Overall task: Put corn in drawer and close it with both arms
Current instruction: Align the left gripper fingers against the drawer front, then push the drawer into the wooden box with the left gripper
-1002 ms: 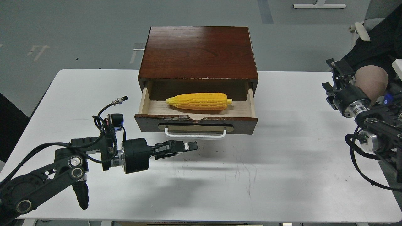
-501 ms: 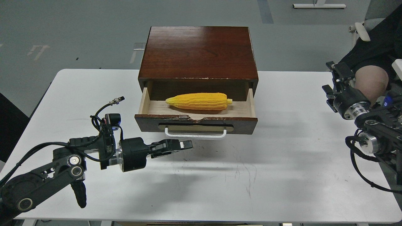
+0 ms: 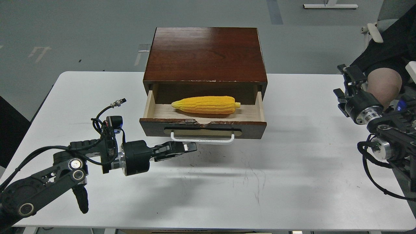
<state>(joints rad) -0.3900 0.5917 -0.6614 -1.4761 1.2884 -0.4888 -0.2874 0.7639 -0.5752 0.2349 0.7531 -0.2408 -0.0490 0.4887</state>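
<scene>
The yellow corn (image 3: 205, 104) lies on its side inside the open drawer (image 3: 203, 121) of the dark reddish-brown wooden box (image 3: 205, 53), its pointed end to the left. The drawer's white bar handle (image 3: 202, 139) faces me. My left gripper (image 3: 189, 148) is just below and left of the handle, fingers close together and holding nothing, pointing right. My right gripper (image 3: 345, 87) is at the table's far right edge, well away from the drawer; its two fingers are spread wide open, holding nothing.
The box stands at the back middle of a white table (image 3: 292, 162). A person's leg in dark shorts (image 3: 383, 81) is behind my right arm. Grey floor lies beyond the table.
My left gripper has moved a little left and toward the drawer front, ending just under the handle. The right arm has barely shifted. The corn and drawer have not moved.
</scene>
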